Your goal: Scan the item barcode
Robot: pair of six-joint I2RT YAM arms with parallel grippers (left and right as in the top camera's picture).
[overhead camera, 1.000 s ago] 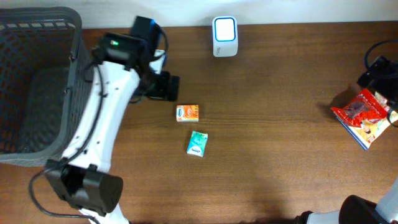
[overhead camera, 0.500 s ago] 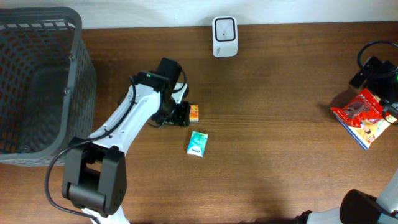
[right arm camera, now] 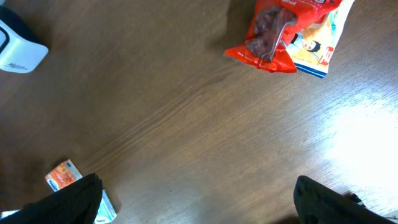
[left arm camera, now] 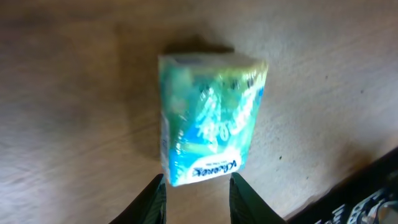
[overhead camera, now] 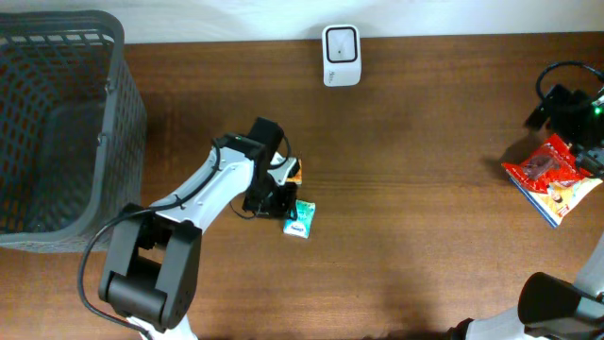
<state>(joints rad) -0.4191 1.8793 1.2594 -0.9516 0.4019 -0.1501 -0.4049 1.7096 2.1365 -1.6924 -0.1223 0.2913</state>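
A teal tissue packet lies flat on the brown table, and it lies in the middle of the left wrist view. My left gripper hangs low over its left end. In that view the jaws of the left gripper are narrowed, and the fingertips flank the packet's near end. Table shows between them, and I cannot tell whether they press the packet. The white barcode scanner stands at the table's back edge. My right gripper is far right, and the right wrist view shows the gripper wide open on nothing.
A small orange packet lies just behind the left gripper, partly covered by the arm. A grey mesh basket stands at the far left. Red snack bags lie at the right edge, under the right arm.
The left arm has swung from beside the basket forward and right, past the orange packet, down onto the teal packet. Its jaws have narrowed. The right arm has shifted slightly.
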